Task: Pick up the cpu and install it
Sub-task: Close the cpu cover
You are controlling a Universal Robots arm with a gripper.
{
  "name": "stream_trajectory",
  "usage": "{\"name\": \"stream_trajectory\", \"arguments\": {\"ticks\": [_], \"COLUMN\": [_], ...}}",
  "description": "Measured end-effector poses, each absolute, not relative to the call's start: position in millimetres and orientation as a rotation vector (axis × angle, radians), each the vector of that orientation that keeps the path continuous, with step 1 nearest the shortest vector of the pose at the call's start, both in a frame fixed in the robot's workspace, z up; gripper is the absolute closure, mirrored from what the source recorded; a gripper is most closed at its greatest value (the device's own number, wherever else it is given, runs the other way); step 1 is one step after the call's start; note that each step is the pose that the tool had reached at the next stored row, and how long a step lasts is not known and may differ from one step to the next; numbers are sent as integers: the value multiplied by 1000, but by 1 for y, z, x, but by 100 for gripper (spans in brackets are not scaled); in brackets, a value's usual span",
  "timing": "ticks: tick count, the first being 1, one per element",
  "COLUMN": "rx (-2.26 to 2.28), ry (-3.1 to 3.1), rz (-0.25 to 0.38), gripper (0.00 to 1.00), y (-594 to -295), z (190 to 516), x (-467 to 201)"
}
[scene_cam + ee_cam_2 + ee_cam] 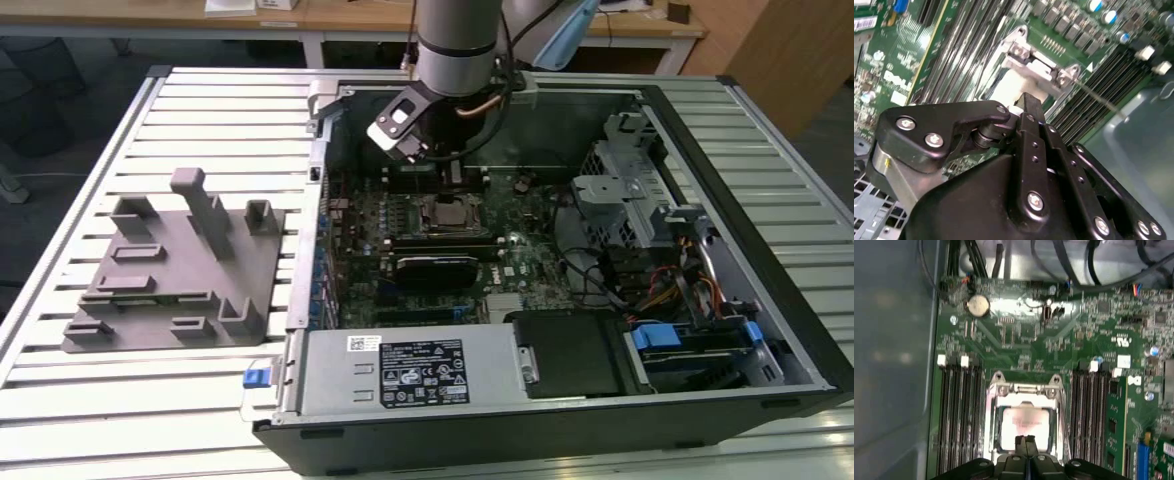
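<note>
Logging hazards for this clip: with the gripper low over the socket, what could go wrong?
The gripper hangs shut right above the cpu, which appears to lie in the socket frame; pushing down could skew it or harm the contacts. The memory slots flank the socket closely, so the gripper's broad links might strike them.

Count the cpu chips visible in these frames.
1: the cpu sits inside the socket frame on the motherboard, under the gripper. Others could be hidden behind the arm.
</note>
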State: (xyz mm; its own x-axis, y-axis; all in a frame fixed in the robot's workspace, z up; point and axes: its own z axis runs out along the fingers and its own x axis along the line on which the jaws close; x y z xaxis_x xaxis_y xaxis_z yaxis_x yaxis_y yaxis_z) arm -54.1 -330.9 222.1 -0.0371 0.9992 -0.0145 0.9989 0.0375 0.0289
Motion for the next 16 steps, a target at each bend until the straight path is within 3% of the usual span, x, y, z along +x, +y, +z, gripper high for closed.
{"name": "stream_trajectory", "arguments": {"ticks": [16], "rx": [2159], "ry": [2241], "rz": [15], "gripper": [89], "y": [-330], "z": [201], "x": [-67]}}
